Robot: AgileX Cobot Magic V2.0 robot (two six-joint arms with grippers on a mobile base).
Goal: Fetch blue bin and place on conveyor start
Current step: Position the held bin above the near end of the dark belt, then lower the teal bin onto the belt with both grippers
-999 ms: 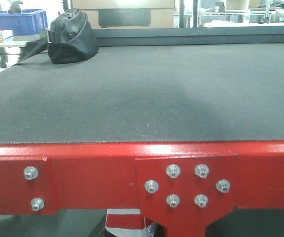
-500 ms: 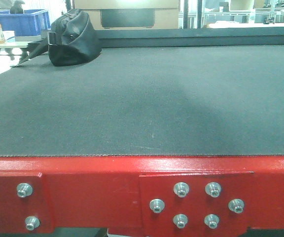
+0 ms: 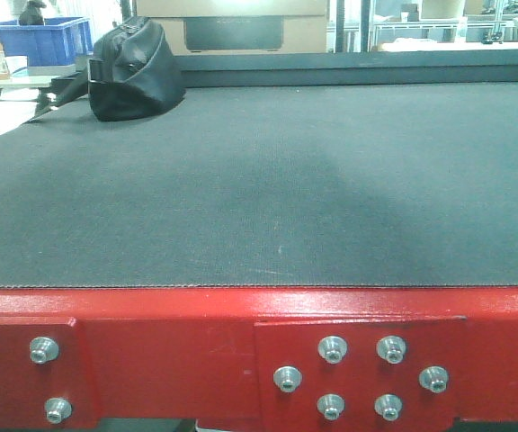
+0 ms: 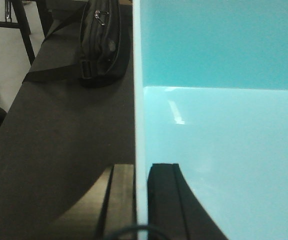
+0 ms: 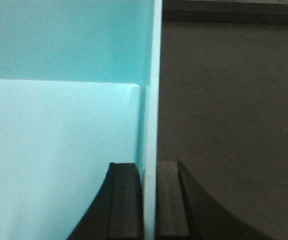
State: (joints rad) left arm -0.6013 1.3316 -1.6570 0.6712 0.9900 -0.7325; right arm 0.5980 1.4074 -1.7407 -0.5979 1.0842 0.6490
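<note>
Both grippers pinch opposite walls of the blue bin (image 4: pixel 219 45), one finger inside, one outside: left gripper (image 4: pixel 141 167) on its left wall, right gripper (image 5: pixel 150 167) on its right. It hangs over the conveyor start (image 3: pixel 259 180); the black bag (image 3: pixel 133 72) lies far left. Contact is unclear. Placing seems underway: lower it level, then release. No writing is legible.

The conveyor start (image 3: pixel 286 180) is a wide dark grey felt belt, edged at its near end by a red frame (image 3: pixel 169 346) with silver hex bolts (image 3: pixel 333 349). It spreads beyond the outer jaw of the left gripper (image 4: pixel 143 169) and of the right gripper (image 5: pixel 149 169). A black bag (image 4: pixel 101 42) lies on it, ahead of the left jaws on their outer side. Whether the blue bin (image 4: pixel 224 150) rests on it cannot be told.
</note>
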